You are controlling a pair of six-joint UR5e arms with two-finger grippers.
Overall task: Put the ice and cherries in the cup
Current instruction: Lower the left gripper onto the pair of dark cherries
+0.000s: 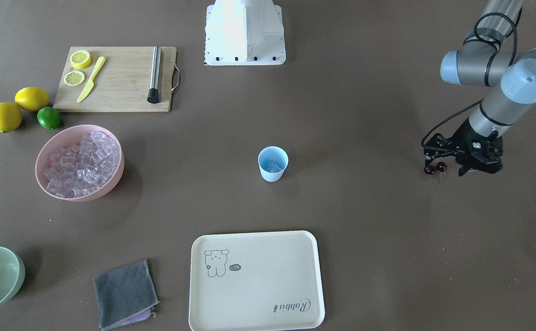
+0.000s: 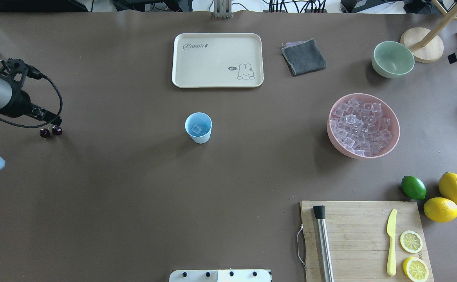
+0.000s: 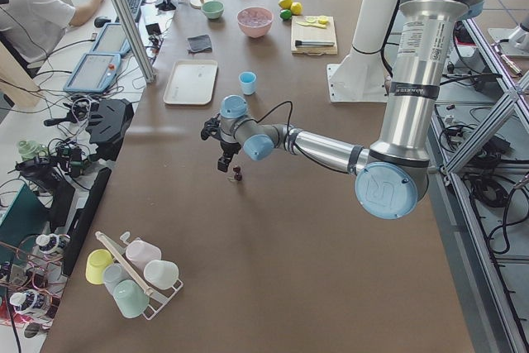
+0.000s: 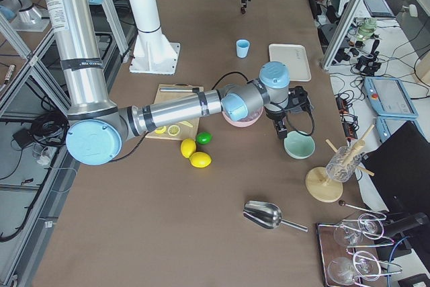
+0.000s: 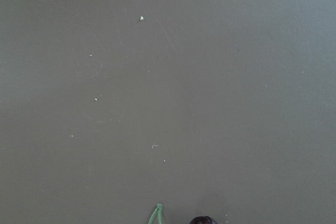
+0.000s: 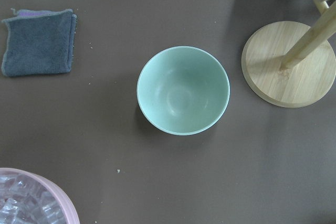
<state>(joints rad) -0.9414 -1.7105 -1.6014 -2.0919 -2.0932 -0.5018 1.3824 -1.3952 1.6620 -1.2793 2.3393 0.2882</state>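
Clock bearings as from the overhead camera, with 12 away from the robot.

Small light-blue tapered plastic cup (image 2: 201, 137): stands upright near the middle of the brown table (image 2: 134, 203), holds a few small clear plastic cubes of ice (image 2: 195, 127). Far more ice: heaps in a large round pink plastic bowl (image 2: 395, 117) at 3 o'clock of the cup, well apart.

Two glossy dark red cherries (image 2: 44, 133) on thin green stems: sit at 9 o'clock of the cup, well apart from it, just at the tip of the black two-finger left gripper (image 2: 52, 120). The gripper is spread wide, not pinching the cherries; cannot tell whether resting on the table or lifted.

Black two-finger right gripper (image 4: 280, 132): hangs to the right of the pink bowl and of a pale green round bowl (image 2: 392, 58) at the pink bowl's 1 o'clock. Its pincer is spread wide.

Cream rectangular plastic tray (image 2: 216, 62): lies at 12 o'clock of the cup. Folded grey cloth (image 2: 304, 58): lies at 2 o'clock.
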